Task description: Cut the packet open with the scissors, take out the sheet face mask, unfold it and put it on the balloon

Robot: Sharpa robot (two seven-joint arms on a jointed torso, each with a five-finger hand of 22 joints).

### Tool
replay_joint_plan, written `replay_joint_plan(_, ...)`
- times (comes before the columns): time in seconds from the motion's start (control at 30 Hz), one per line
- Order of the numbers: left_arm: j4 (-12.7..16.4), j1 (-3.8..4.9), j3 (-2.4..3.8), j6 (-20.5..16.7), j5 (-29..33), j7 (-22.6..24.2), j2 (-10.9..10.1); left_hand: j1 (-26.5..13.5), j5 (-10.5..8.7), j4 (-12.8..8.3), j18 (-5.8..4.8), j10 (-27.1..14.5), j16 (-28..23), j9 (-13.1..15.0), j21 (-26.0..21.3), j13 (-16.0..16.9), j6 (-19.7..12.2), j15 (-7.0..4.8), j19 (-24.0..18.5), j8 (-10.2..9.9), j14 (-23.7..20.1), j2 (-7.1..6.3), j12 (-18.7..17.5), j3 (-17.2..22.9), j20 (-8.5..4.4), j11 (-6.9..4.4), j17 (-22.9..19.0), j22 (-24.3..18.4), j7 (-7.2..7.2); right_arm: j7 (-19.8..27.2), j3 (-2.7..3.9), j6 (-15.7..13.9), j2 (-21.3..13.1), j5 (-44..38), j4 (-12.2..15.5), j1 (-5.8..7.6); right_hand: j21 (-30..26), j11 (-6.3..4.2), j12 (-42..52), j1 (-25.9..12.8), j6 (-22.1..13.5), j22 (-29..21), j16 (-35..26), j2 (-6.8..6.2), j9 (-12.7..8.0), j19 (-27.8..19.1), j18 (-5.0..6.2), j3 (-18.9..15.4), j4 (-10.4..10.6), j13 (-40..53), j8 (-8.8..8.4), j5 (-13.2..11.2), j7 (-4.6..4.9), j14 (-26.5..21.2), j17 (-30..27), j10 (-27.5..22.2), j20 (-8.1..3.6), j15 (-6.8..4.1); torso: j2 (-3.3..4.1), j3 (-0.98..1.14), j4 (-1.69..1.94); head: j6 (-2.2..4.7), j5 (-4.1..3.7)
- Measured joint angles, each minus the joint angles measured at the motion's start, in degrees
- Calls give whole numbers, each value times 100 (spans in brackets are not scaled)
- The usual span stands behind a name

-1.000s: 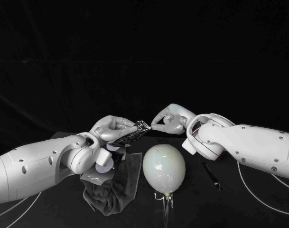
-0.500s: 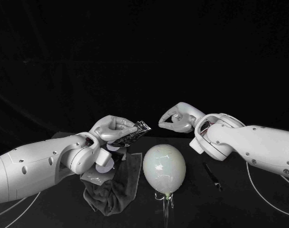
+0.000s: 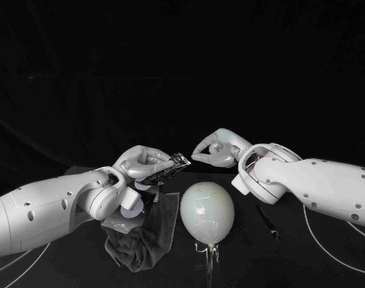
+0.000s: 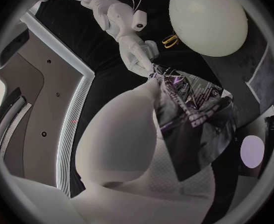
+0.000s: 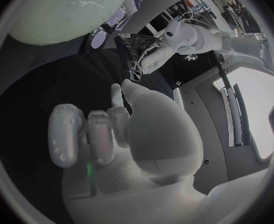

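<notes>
My left hand (image 3: pixel 141 162) grips a dark printed packet (image 3: pixel 170 167) above the table, its corner pointing to the right. The packet (image 4: pixel 196 104) is crumpled against that hand's thumb. My right hand (image 3: pixel 219 151) hovers just right of that corner, fingers curled, thumb and forefinger tips close to the packet (image 5: pixel 139 47) with nothing between them. The pale balloon (image 3: pixel 207 213) stands on a clear stand below both hands. Dark slim scissors (image 3: pixel 267 222) lie right of the balloon.
A dark cloth (image 3: pixel 139 243) lies crumpled left of the balloon. Small white round objects (image 3: pixel 133 207) sit under my left forearm. White cables (image 3: pixel 320 231) trail across the table at the right.
The right hand pulled away from the packet's corner to the right, then came back close to it. The left hand and packet stayed put.
</notes>
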Motion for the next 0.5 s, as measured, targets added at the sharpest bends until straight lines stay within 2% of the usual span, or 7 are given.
replay_joint_plan(0.5,4,0,0,-32,-126,6,10,16,0,1,-1,18,0,0,24,0,-10,0,0,-2,0,16,-21,-1,0,23,0,10,-9,-20,2,14,140,63,-60,-5,-1,-8,-2,-19,0,4,-6,-20,-3,-2,0,-22,22,1,0,0,-1,-1,-4,-9,1,1,-3,-1,-2,-20,-7)
